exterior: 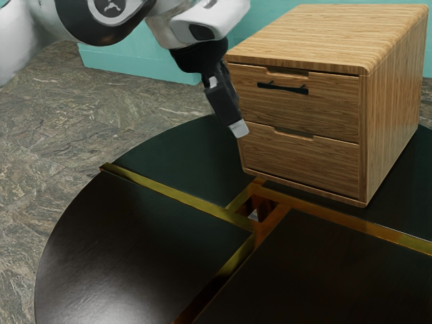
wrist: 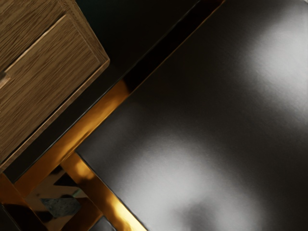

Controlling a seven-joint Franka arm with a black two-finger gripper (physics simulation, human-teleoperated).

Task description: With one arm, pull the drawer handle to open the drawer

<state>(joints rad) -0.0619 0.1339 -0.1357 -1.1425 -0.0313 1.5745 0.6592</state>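
Hangs with tool (exterior: 236,127) just beside left front edge of cabinet (exterior: 391,101), apart from drawer handle (exterior: 282,88); cannot tell tool's opening

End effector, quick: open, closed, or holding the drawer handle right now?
End effector: open or closed cannot be told; it is beside the cabinet, apart from the drawer handle.

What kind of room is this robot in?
Probably a pretend living room or office: a round dark table with gold strips, a small wooden drawer cabinet on it, and a marbled stone floor.
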